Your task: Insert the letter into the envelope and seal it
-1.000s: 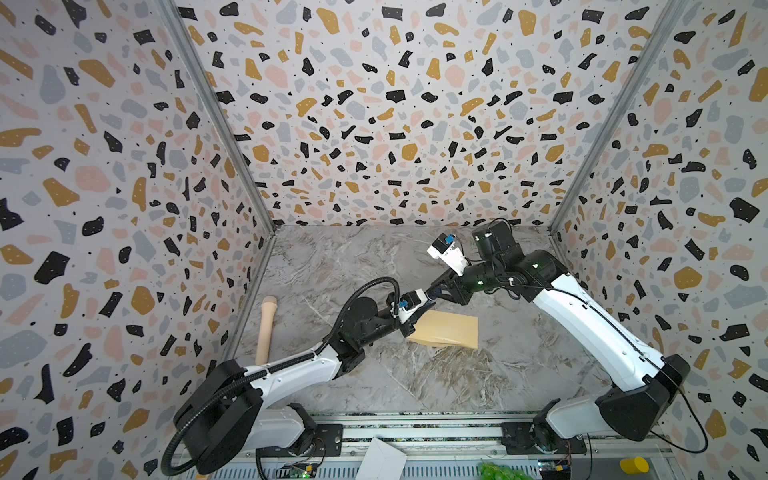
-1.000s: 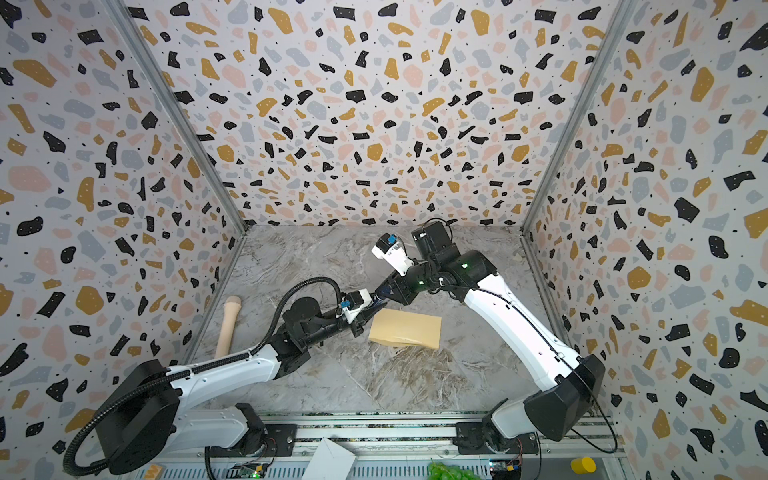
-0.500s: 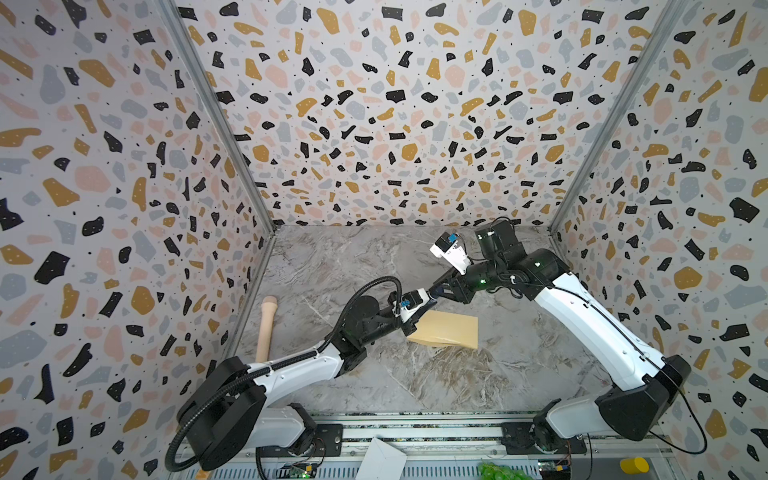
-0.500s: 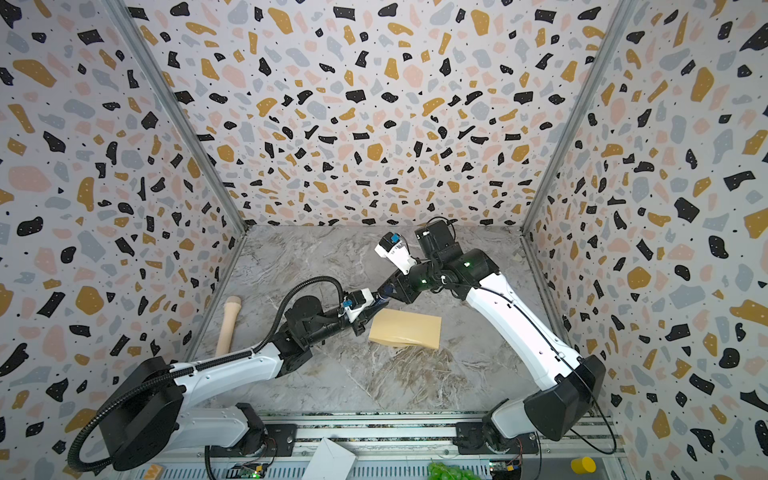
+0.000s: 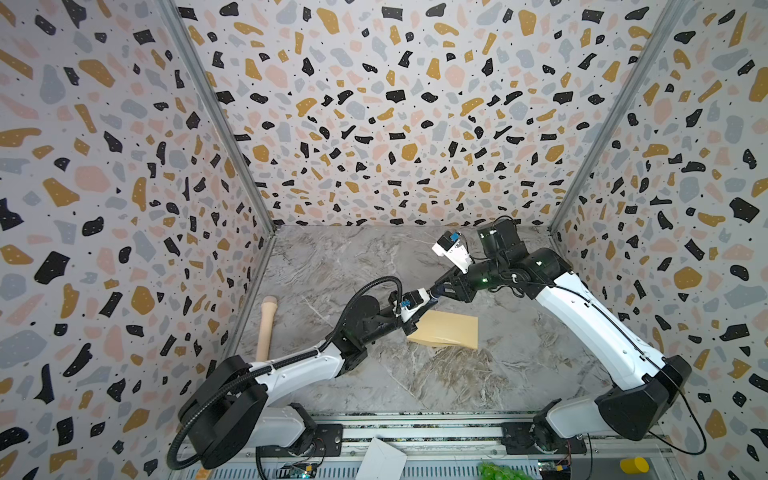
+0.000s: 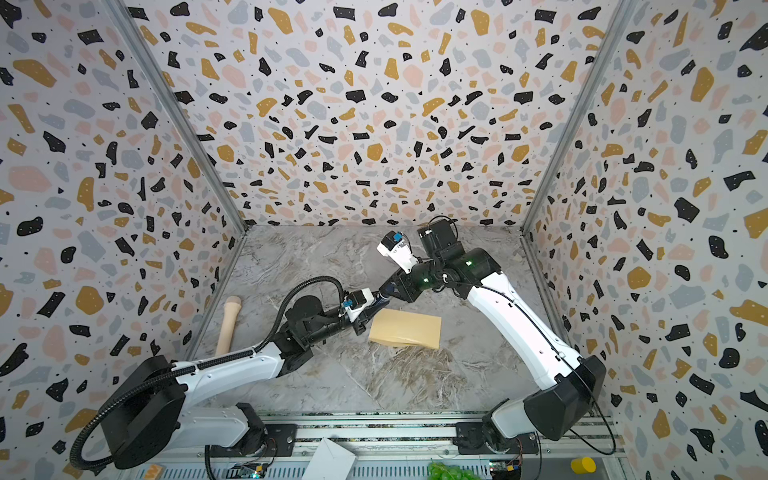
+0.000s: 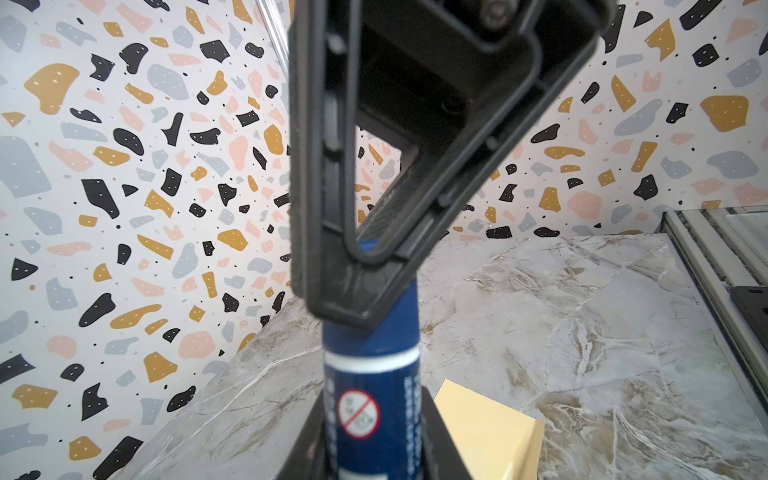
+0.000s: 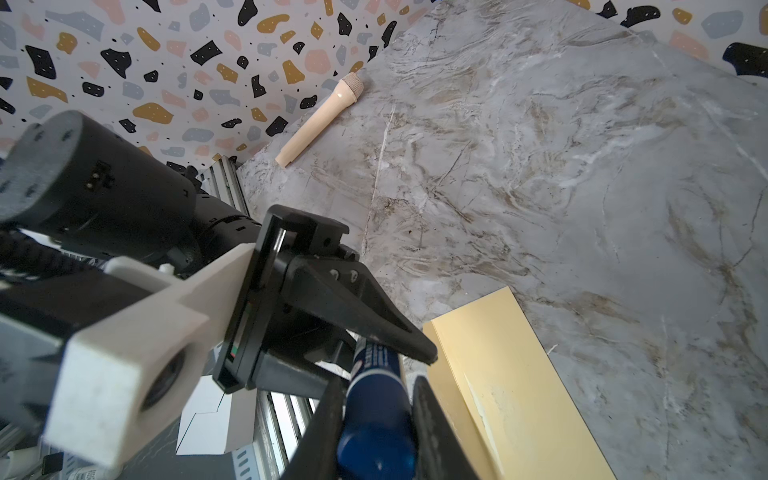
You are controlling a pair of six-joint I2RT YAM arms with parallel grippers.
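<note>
The left end effector (image 7: 374, 399) and the right end effector (image 8: 380, 386) meet above the middle of the bench (image 5: 415, 386), and both pinch the same blue tube (image 7: 370, 338), one at each end. In the left wrist view the tube has a white band and a small round red-and-white sign on its body, and one black finger of the right end effector covers its far end. The tube is held in the air, near the far left corner of the envelope (image 5: 446, 330). The envelope lies on the bench just beside the left end effector, with its long side across both top views. If its flap is stuck down, I cannot tell. A beige microphone (image 5: 266, 328) lies along the left wall, well apart from the envelope. A white folded paper (image 5: 382, 461) rests on the front rail.
</note>
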